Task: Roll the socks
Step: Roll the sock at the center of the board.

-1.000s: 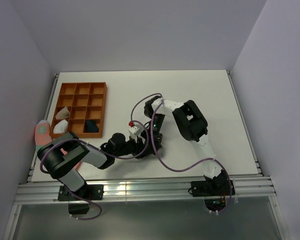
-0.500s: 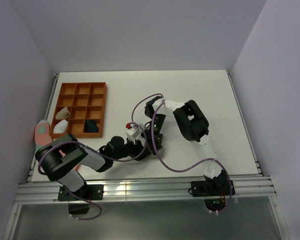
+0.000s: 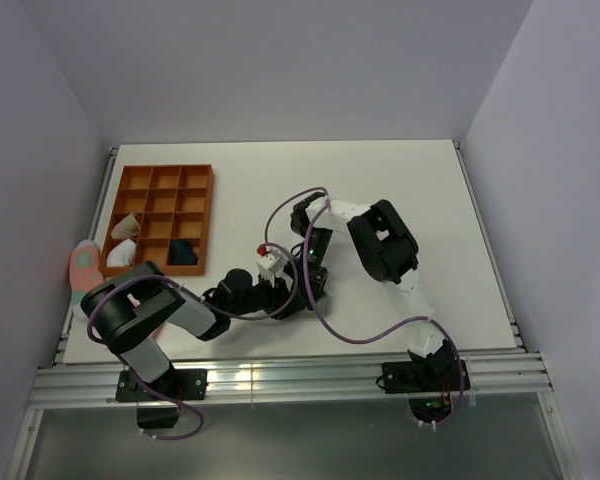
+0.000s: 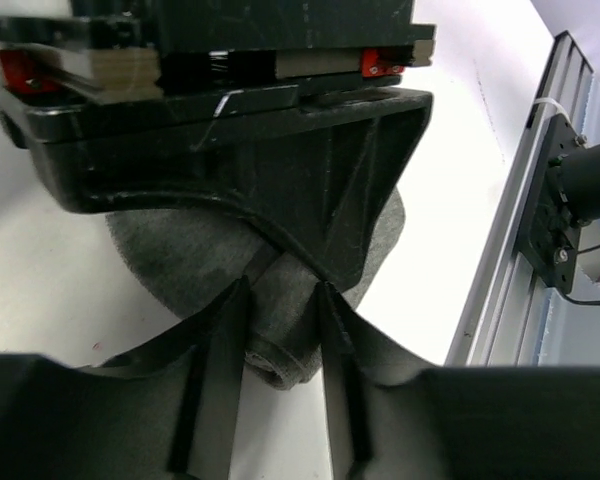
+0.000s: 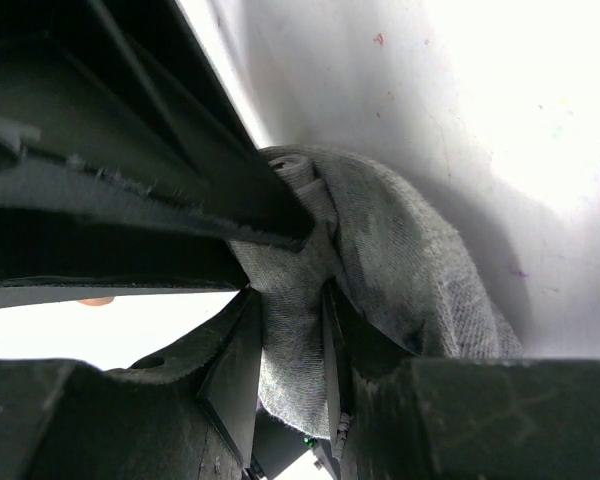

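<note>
White walls close round a white tabletop (image 3: 420,190), and both arms meet low in the middle of the overhead frame. The grey sock (image 5: 410,260) lies there, partly rolled. The right jaws are clamped on a fold of it. The left jaws straddle its rolled end, but I cannot tell whether they press it.

Crowding looks like the main risk. The right arm's wrist fills the top of the left wrist view, so a hasty turn could knock the two together. The roll could also spring open if either side lets go. A purple cable (image 3: 365,340) loops close by and could snag.

Open tabletop lies toward the upper right. The orange tray (image 3: 165,170) sits at the upper left, and the rail (image 3: 300,375) runs just below.
</note>
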You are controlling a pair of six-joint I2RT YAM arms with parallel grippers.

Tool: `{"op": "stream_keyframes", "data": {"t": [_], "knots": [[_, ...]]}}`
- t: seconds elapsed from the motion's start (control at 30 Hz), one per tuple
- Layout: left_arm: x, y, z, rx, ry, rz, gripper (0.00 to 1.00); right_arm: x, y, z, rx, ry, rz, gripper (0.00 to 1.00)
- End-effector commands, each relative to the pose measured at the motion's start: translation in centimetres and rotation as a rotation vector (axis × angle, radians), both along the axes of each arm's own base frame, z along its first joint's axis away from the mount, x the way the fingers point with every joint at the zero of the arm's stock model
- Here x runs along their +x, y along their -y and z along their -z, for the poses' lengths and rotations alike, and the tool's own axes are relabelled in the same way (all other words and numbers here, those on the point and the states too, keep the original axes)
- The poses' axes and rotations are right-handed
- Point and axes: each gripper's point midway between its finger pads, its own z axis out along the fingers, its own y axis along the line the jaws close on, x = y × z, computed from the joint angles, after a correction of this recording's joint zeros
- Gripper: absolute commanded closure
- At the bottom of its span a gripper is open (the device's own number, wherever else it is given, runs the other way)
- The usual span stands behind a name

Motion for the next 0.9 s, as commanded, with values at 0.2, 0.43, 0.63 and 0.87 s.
{"op": "stream_keyframes", "data": {"t": [0.2, 0.43, 0.63, 0.87], "knots": [[-1.0, -0.1, 2.9, 0.087, -0.08, 0.039, 0.91, 2.7, 0.0, 3.1, 0.023, 0.195, -0.042, 0.75], [-1.1, -0.8, 4.2, 0.144, -0.128, 0.013, 1.0, 3.4, -0.5, 2.5, 0.039, 0.262, 0.006, 0.63], [-1.0, -1.6, 5.5, 0.195, -0.168, -0.028, 1.0, 4.4, -0.4, 0.5, 0.067, 0.329, 0.078, 0.57], [-0.6, -1.9, 6.1, 0.232, -0.192, -0.062, 1.0, 5.2, 1.6, -1.4, 0.096, 0.372, 0.134, 0.55]]}}
